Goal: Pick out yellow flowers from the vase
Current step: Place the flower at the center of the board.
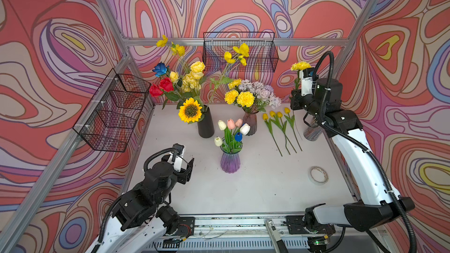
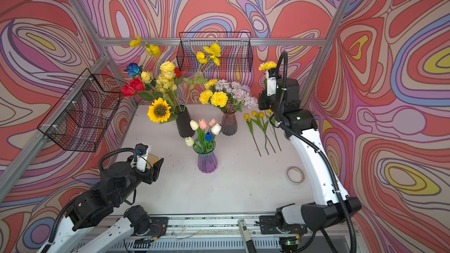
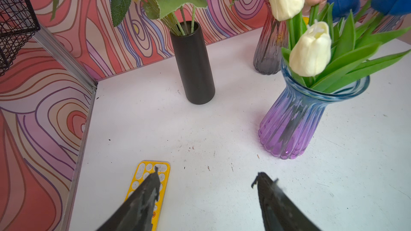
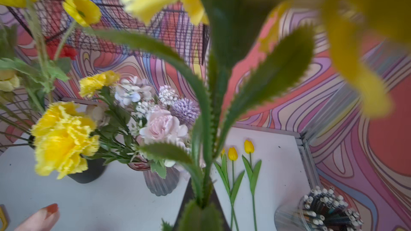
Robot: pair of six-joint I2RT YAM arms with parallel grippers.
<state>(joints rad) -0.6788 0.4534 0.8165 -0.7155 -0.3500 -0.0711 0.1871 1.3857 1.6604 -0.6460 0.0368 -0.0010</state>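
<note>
Right claw (image 4: 201,205): pressed together on the green stem of the held marigold (image 1: 300,66). The stem rises from between the fingers, yellow bloom uppermost.
Held marigold position: in the air by the back right corner, apart from every vase, above the tabletop (image 1: 255,191).
Left claw (image 3: 206,178): spread wide, pinching nothing, well above the front left of the tabletop. A flat yellow keypad-like item (image 3: 142,174) lies under one finger.
Yellow tulips (image 1: 279,114): four, lying side by side on the tabletop with blooms toward the back wall, between the smoky glass vase (image 1: 250,122) and the clear pen cup (image 1: 310,133).
Smoky glass vase contents: three yellow marigolds (image 1: 245,99) on the side toward the black cylinder vase (image 1: 205,127); pale lilac and pink blooms (image 1: 261,91) on the other side.
Black cylinder vase contents: sunflower (image 1: 190,110), yellow roses (image 1: 194,76), yellow blossom sprays (image 1: 241,52), red roses (image 1: 160,87), one blue rose (image 1: 160,69).
Purple glass vase (image 1: 230,160): holds white, pink and blue tulips; stands in front of the other two vases.
Tape roll (image 1: 318,175): flat on the tabletop, front right.
</note>
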